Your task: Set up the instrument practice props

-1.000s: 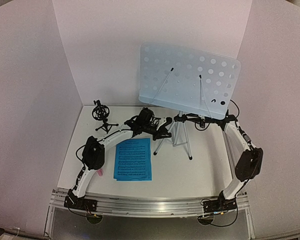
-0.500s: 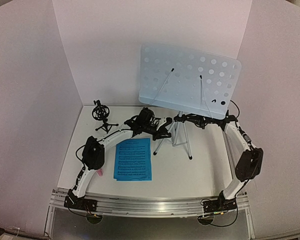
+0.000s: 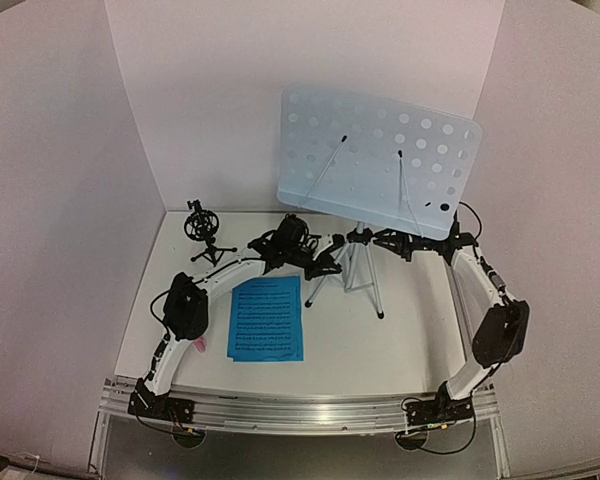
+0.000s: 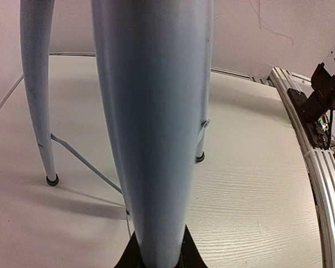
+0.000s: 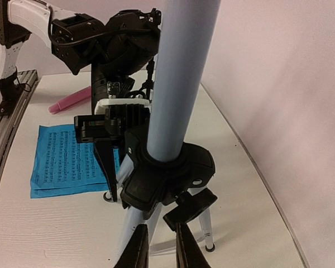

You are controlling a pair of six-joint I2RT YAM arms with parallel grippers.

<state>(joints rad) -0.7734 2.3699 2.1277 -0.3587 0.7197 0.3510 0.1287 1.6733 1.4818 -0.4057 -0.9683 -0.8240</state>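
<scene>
Toward the back of the surface (image 3: 400, 345), the music stand (image 3: 377, 160) is upright on its silver tripod (image 3: 355, 262), with the pale blue perforated desk tilted above. The left end effector (image 4: 156, 255) is clamped tight around one tripod leg (image 4: 156, 139), which fills the wrist view between the dark fingers. The right end effector (image 5: 160, 237) sits just below the black hub (image 5: 167, 173) where the legs meet the post. Its fingers are nearly together with a slim gap, and a black knob (image 5: 190, 207) hangs right at their tips; whether they pinch it cannot be told. The blue music sheets (image 3: 267, 318) lie flat left of the tripod. The pink microphone (image 3: 197, 346) peeks out under the left arm, just beside the sheets. The black mic holder (image 3: 202, 230) stands at the back left, apart from the stand.
</scene>
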